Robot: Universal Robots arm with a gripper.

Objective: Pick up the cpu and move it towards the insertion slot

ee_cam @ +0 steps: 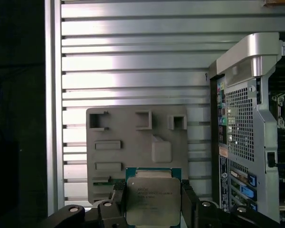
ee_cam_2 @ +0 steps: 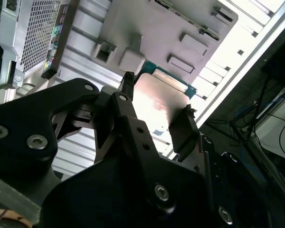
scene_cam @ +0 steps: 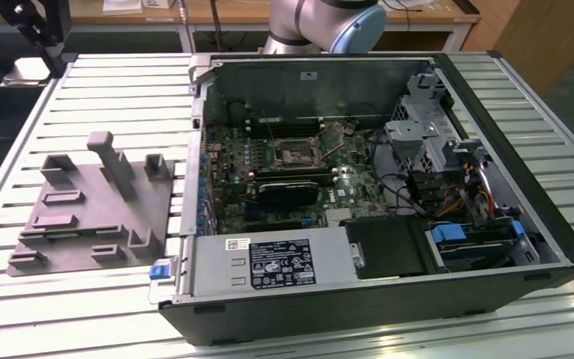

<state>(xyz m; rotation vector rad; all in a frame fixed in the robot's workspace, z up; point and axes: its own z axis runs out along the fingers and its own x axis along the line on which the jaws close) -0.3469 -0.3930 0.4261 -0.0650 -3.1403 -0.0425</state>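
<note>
Cpu (ee_cam: 151,200) sits pinched between the two fingers of the gripper (ee_cam_2: 157,95), one finger pressed on each opposite edge, metal top facing the first wrist view. In the exterior view it hangs at the far corner of the slatted table (scene_cam: 117,90), on the exterior view's left, well apart from the open computer case (scene_cam: 267,314).

The step in hand looks like the carry toward the socket (scene_cam: 294,152), which lies deep inside the case on the board. Doing it well likely means holding the cpu flat and square, with a firm, even grip, and enough height to pass the case's side wall.

The grey fixture block (scene_cam: 98,209), with its upright posts, lies left of the case in the exterior view. A black card (scene_cam: 287,191) sits just beside the socket, and the drive cage (scene_cam: 421,127) and loose cables (scene_cam: 457,202) crowd the exterior view's right.
</note>
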